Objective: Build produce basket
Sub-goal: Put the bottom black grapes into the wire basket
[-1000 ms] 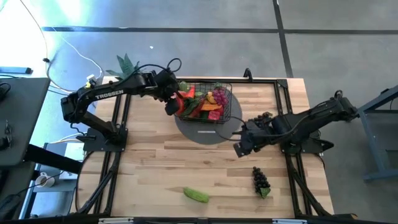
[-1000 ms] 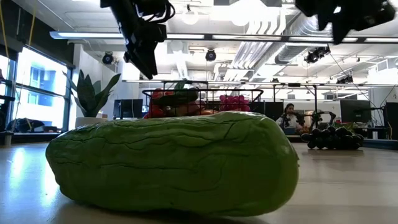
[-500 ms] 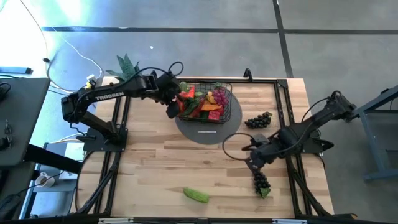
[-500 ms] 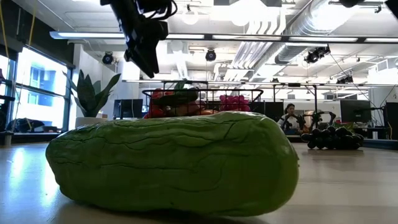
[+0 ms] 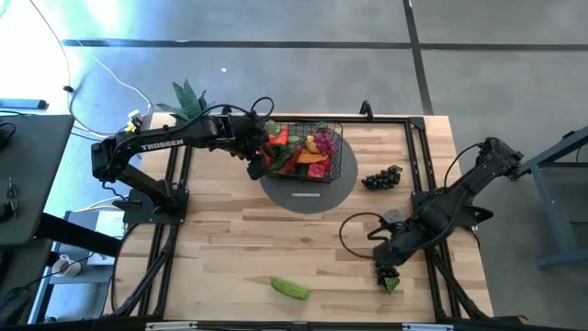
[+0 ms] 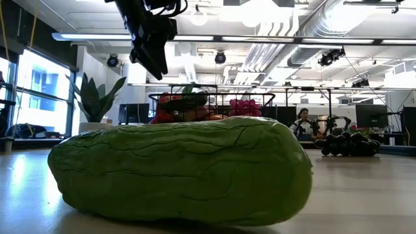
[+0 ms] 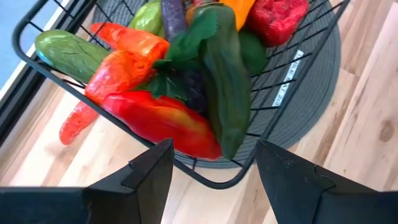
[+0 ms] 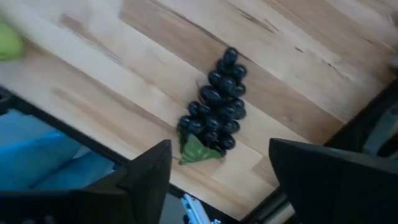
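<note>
Right fingers: spread apart with nothing between them; in the right wrist view the dark grape bunch (image 8: 216, 106) lies on the wood in the gap ahead of them.
Right gripper (image 5: 386, 260): over the table's 4 o'clock area, directly above that dark grape bunch (image 5: 386, 272), whose green leaf points to 6 o'clock.
Left fingers: apart and empty, at the basket's 6 o'clock rim in the left wrist view.
Left gripper (image 5: 257, 154): at the 9 o'clock side of the basket (image 5: 344, 154); in the low view it hangs above the basket (image 6: 156, 99).
Basket: black wire mesh, at the table's 12 o'clock end, standing on a grey round mat (image 5: 303, 197).
Basket contents: a long red pepper (image 7: 158, 121), an orange-red pepper (image 7: 118, 65), a dark green pepper (image 7: 225, 87), a green cucumber (image 7: 62, 53), a red piece (image 7: 280, 18) at the far side; pink grapes (image 6: 246, 105) show over the rim in the low view.
Outside the basket: the tip of the orange-red pepper sticks out past the rim.
Second grape bunch (image 5: 381, 177): on the table at the basket's 3 o'clock, just beside the mat.
Loose cucumber (image 5: 290, 288): near the table's 6 o'clock edge, well apart from both grippers; it fills the low view (image 6: 182, 170).
Table (image 5: 230, 239): light wooden planks.
Plant (image 5: 186, 95): green leaves at the table's 11 o'clock corner.
</note>
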You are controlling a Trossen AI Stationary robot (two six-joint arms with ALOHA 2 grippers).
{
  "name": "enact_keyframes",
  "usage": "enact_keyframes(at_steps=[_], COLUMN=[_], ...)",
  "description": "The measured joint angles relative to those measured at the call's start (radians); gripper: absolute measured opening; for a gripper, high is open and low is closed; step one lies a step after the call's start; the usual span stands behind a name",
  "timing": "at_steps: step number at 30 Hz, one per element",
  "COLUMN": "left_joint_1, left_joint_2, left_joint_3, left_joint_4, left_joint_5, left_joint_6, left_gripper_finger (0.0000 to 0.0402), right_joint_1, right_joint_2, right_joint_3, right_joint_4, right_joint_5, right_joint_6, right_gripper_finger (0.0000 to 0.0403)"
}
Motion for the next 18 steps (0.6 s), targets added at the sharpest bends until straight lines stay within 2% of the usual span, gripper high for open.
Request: enact_keyframes(at_steps=[5, 18], left_joint_1=[-0.022, -0.078], left_joint_2=[0.000, 0.000], left_joint_3=[0.000, 0.000], left_joint_4=[0.000, 0.000], left_joint_5=[0.000, 0.000], left_joint_6=[-0.019, -0.044], left_gripper_finger=[0.0216, 0.0216], right_joint_1=[0.045, 0.051], right_joint_2=[0.061, 0.259], right_joint_3=[0.000, -0.001], right_joint_4=[-0.004, 0.099], right_joint_5=[0.000, -0.022], right_joint_6=[0.032, 0.115], right_gripper_finger=[0.0274, 0.0275])
